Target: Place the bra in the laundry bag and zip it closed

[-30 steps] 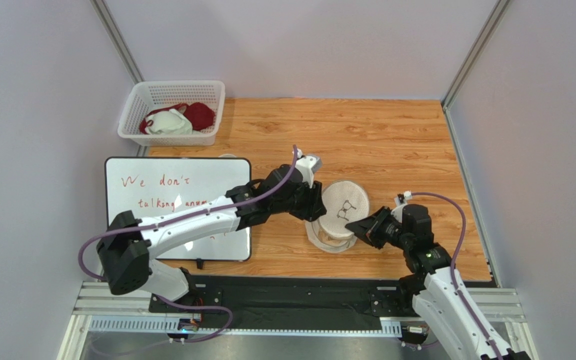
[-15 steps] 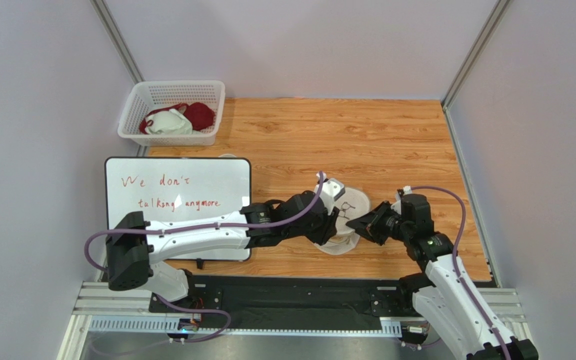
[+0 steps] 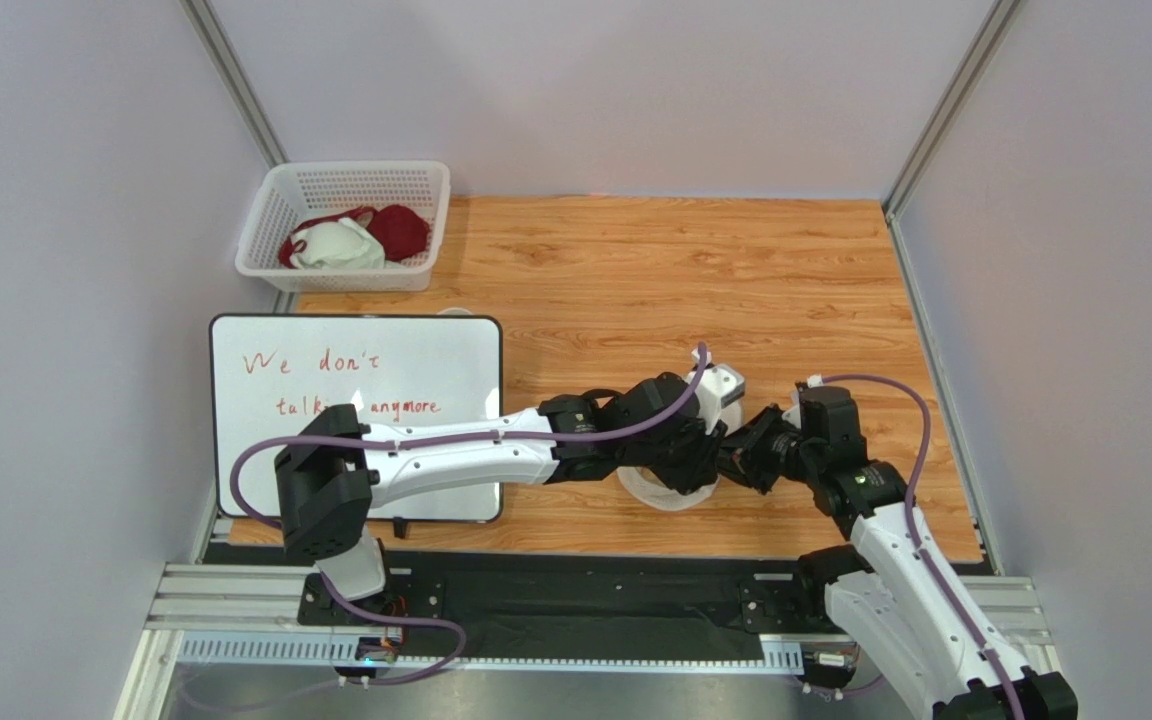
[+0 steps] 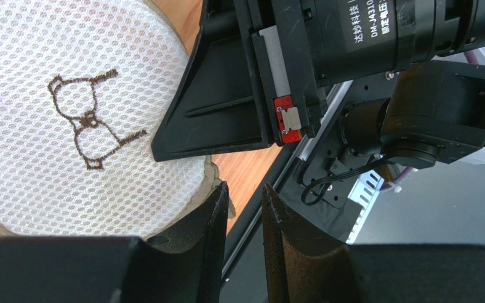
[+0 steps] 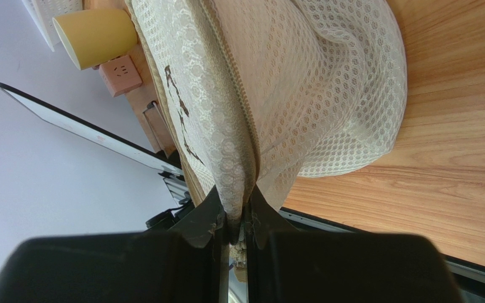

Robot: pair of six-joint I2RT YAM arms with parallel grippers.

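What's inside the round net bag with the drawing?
Only the mesh and rim zipper of the laundry bag show, its edge pinched by the right gripper. Whatever is inside is hidden by the mesh; no bra can be made out.

Item count. One laundry bag (image 4: 68,126); one lattice basket (image 3: 270,210) at the far-left corner, holding two garments, one dark red garment (image 3: 402,228) and one white garment (image 3: 339,248); one whiteboard (image 3: 342,383); one yellow cup (image 5: 93,35); one pink socket (image 5: 120,74); two arms, left arm (image 3: 447,447) and right arm (image 3: 898,578).
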